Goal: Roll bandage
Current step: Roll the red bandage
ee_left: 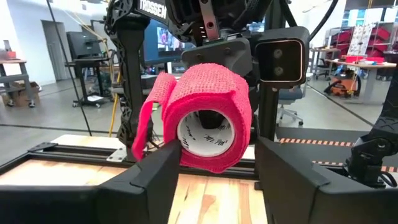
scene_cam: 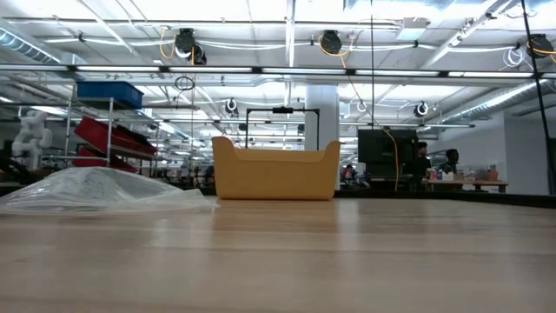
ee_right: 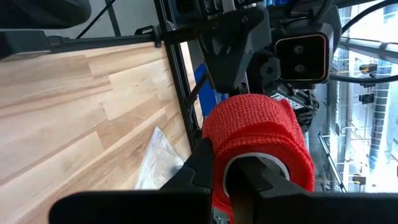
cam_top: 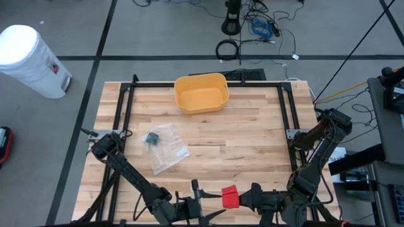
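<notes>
Two dark fingers (ee_left: 149, 180) of the left gripper (ee_left: 214, 177) fill the bottom of the left wrist view, spread apart either side of the red bandage roll (ee_left: 208, 118) without pressing it. A loose tail of bandage (ee_left: 149, 115) hangs off the roll at centre left. The roll is carried on the right gripper (ee_right: 242, 180), whose fingers are pressed together inside the white core. In the high view, roll (cam_top: 230, 197) and both grippers are seen at the bottom centre edge, above the table (cam_top: 252, 132). A yellow bin (cam_top: 201, 93) is at upper centre, a plastic bag (cam_top: 165, 147) at centre left. Since the tail is unpinned, it could slacken or unwind; a careless closing of the left fingers could also push the roll off its support.
</notes>
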Robot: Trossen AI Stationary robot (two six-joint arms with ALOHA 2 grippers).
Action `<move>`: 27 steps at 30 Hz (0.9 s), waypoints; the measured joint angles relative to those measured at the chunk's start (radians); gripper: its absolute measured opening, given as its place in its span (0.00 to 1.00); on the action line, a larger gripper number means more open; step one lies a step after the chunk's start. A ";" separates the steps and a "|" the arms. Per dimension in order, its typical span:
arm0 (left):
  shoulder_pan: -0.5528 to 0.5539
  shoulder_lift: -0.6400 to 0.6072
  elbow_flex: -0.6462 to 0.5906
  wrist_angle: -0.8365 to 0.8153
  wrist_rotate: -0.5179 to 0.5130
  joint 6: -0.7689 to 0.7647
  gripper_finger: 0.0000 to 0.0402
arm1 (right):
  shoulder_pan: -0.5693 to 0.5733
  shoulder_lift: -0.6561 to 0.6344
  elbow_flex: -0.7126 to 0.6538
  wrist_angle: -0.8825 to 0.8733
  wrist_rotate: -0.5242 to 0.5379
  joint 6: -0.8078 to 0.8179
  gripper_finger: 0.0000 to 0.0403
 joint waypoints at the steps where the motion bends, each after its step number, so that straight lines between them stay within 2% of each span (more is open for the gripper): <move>1: 0.000 0.000 0.000 0.000 0.000 0.000 0.51 | 0.000 0.000 0.000 0.001 -0.001 0.000 0.03; 6: -0.010 0.000 0.000 -0.007 0.000 0.008 0.40 | 0.003 0.000 0.000 0.003 -0.008 0.002 0.03; 9: -0.023 0.000 0.000 -0.003 0.002 0.043 0.37 | 0.008 0.000 0.000 0.004 -0.006 0.002 0.03; 21: -0.031 0.000 0.001 0.038 0.015 0.080 0.37 | 0.010 0.001 0.000 0.003 0.001 0.011 0.03; 27: -0.007 0.000 0.001 0.048 0.089 0.070 0.37 | 0.008 0.001 0.000 0.010 0.001 0.008 0.03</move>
